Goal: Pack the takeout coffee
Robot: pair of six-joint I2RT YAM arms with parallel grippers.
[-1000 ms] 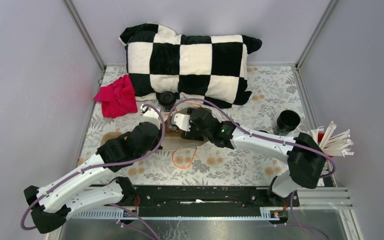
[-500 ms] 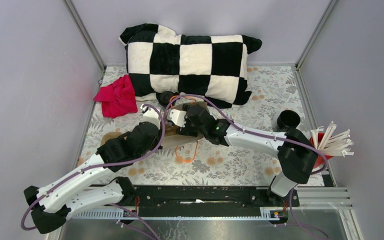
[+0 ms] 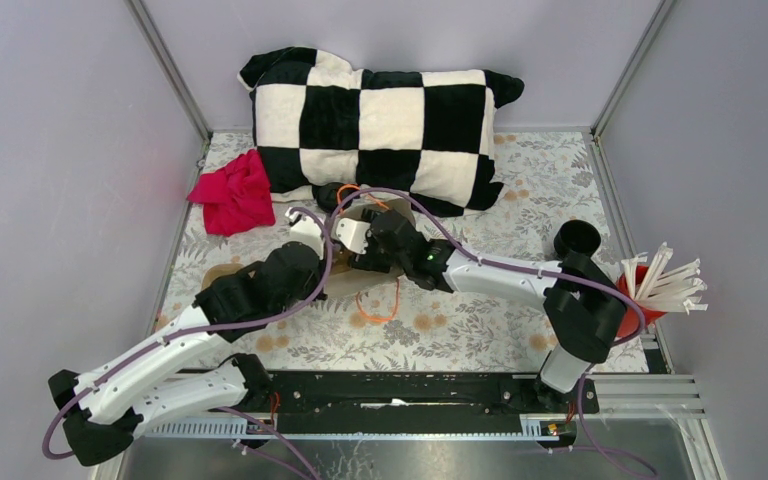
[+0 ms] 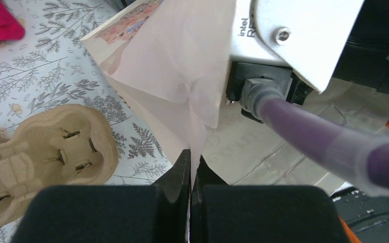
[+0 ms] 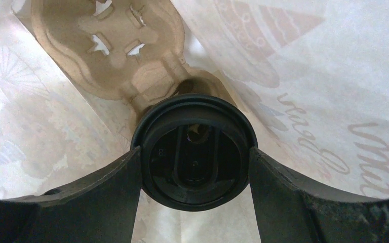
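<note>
One takeout coffee cup (image 5: 195, 157), black with a round sip lid, sits between my right gripper's fingers (image 5: 111, 187), which press its sides. It is inside a pale printed paper bag (image 5: 304, 66), over a pocket of a brown pulp carrier (image 5: 116, 45) lying in the bag. In the top view my right gripper (image 3: 355, 255) reaches into the bag's mouth (image 3: 345, 282). My left gripper (image 4: 191, 162) is shut on the bag's upper edge (image 4: 182, 76) and holds it up. Another black cup (image 3: 577, 238) stands at the right.
A second pulp carrier (image 4: 40, 147) lies on the floral cloth left of the bag. A checkered pillow (image 3: 380, 125) and a red cloth (image 3: 235, 195) lie at the back. A red cup of white straws (image 3: 655, 285) stands far right. One orange bag handle trails forward, the other lies at the back.
My right arm has pushed left and deeper into the bag with the cup. The bag's top has shifted toward the pillow, partly covering the dark round thing there. The left arm has held still.
</note>
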